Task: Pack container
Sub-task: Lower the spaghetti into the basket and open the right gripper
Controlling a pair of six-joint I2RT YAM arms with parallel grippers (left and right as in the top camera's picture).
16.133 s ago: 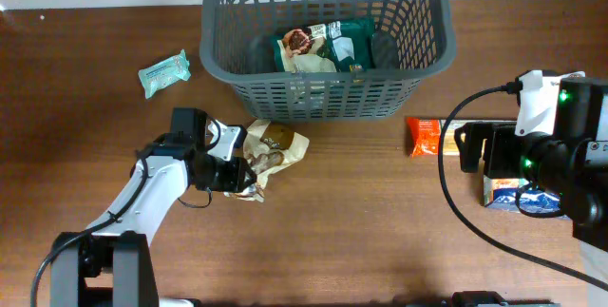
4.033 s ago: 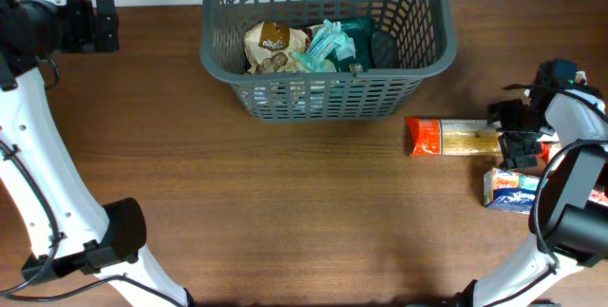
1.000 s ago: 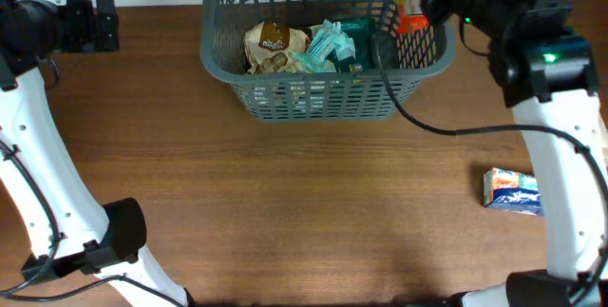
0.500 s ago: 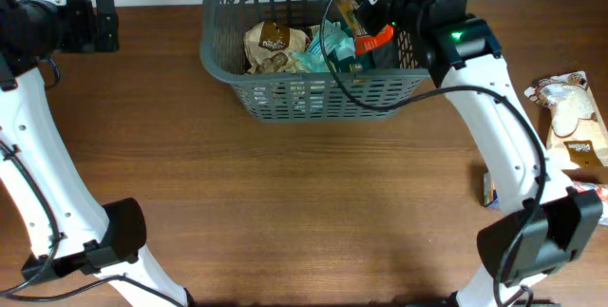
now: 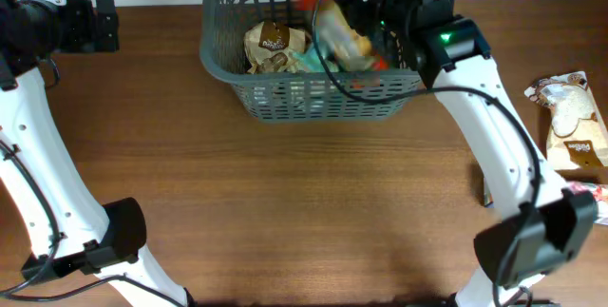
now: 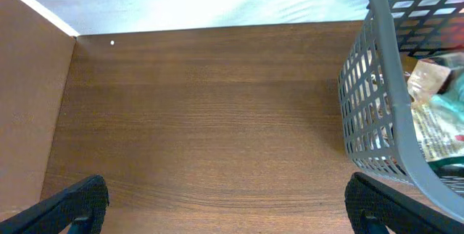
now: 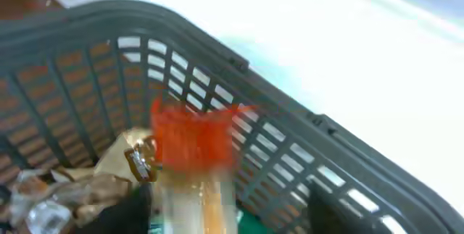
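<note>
Right claw hangs over the grey basket at the worktop's 12 o'clock, fingers spread, a blurred red-topped packet apparently loose between them. Crumpled packets lie inside. Left claw, at 10 o'clock, gapes wide, empty.

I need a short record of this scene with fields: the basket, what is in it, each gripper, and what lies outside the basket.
basket: far side of the table, centre
in basket: beige snack bag, teal packet
right gripper: over the basket, jaws open
red-ended packet: blurred, between the jaws, not pinched
left gripper: open, empty, left of the basket
outside basket: white-and-brown bag, right side of the table
</note>
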